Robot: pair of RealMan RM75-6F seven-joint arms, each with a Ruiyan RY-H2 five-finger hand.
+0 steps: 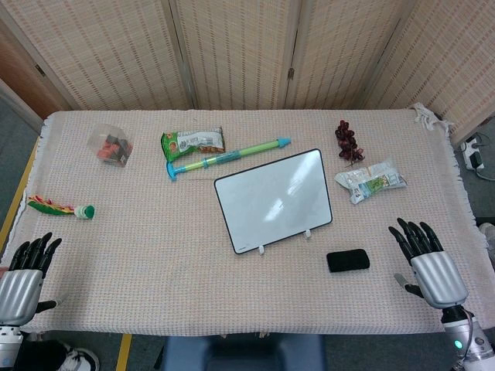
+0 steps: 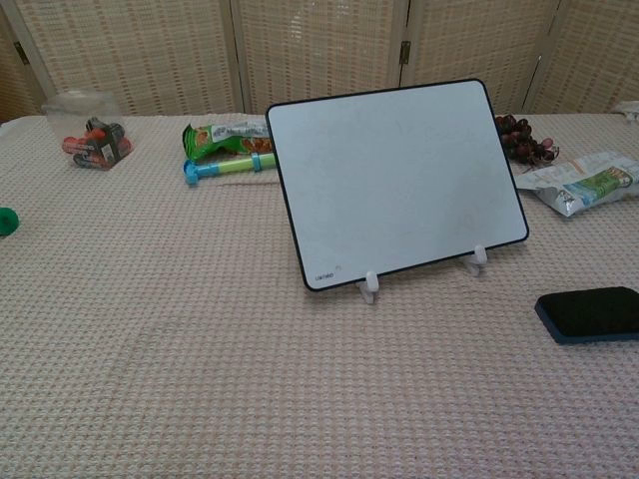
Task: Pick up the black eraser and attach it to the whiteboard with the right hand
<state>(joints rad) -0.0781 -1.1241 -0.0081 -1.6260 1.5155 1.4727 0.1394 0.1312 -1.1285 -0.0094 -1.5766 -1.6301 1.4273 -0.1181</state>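
Note:
The black eraser point(image 1: 347, 260) point(image 2: 589, 313) lies flat on the cloth, in front of and to the right of the whiteboard point(image 1: 274, 199) point(image 2: 397, 178), which leans back on small white feet. My right hand point(image 1: 428, 260) hovers near the table's front right edge, fingers spread, holding nothing, a short way right of the eraser. My left hand point(image 1: 25, 276) hovers at the front left edge, fingers apart and empty. Neither hand shows in the chest view.
A snack packet point(image 1: 370, 180) and dark grapes point(image 1: 348, 142) lie right of the board. Behind it are a green-blue toy stick point(image 1: 228, 158) and a green packet point(image 1: 192, 142). A clear box point(image 1: 110, 147) and a colourful toy point(image 1: 60, 207) sit at the left.

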